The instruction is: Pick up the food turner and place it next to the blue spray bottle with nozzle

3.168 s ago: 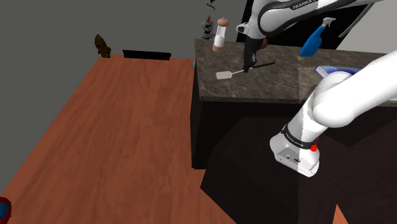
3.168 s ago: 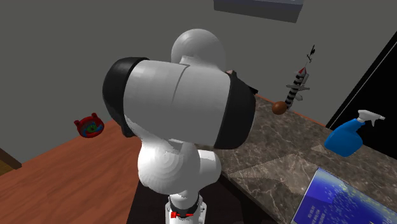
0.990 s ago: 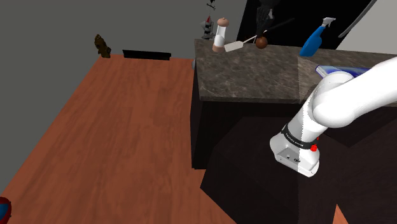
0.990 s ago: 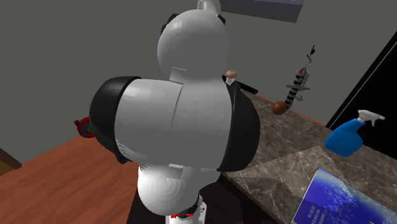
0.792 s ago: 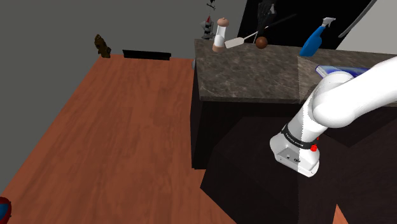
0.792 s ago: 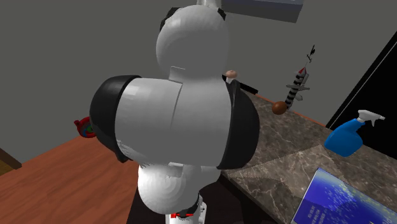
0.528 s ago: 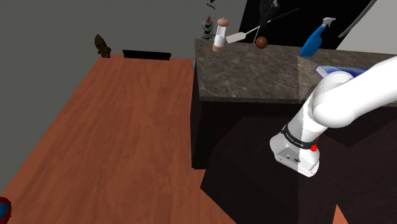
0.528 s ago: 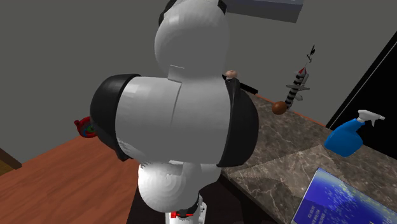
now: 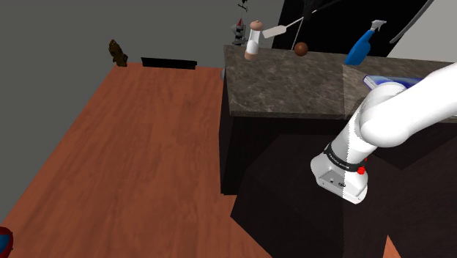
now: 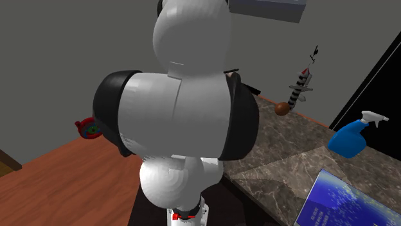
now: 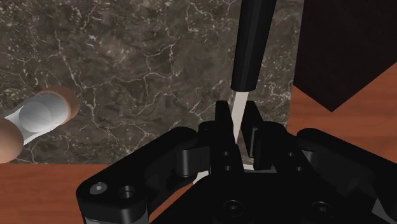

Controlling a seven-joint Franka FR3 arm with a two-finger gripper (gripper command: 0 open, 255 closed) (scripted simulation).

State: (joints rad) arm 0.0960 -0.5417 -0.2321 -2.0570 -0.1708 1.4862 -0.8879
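The food turner hangs in the air above the dark marble counter (image 9: pixel 293 80). Its white blade (image 9: pixel 275 31) is beside the pepper mill (image 9: pixel 253 40), and its thin shaft slants up to a black handle (image 11: pixel 252 44). In the wrist view my gripper (image 11: pixel 236 122) is shut on the turner's white shaft, just below the handle, with the counter far beneath. The blue spray bottle with a white nozzle (image 9: pixel 362 45) (image 10: pixel 352 138) stands at the counter's far end, to the shoulder view's right of the turner.
A brown ball (image 9: pixel 301 48) (image 10: pixel 281 108) lies on the counter between the mill and the bottle. A blue box (image 9: pixel 392 79) (image 10: pixel 340 199) lies near the arm. A striped figurine (image 10: pixel 299 90) stands at the back. The arm's white links (image 10: pixel 186 128) block much of the second exterior view.
The turner, lying on the counter 3.2 s ago, has been lifted. Over the last second it has kept rising, its blade climbing level with the pepper mill's upper part.
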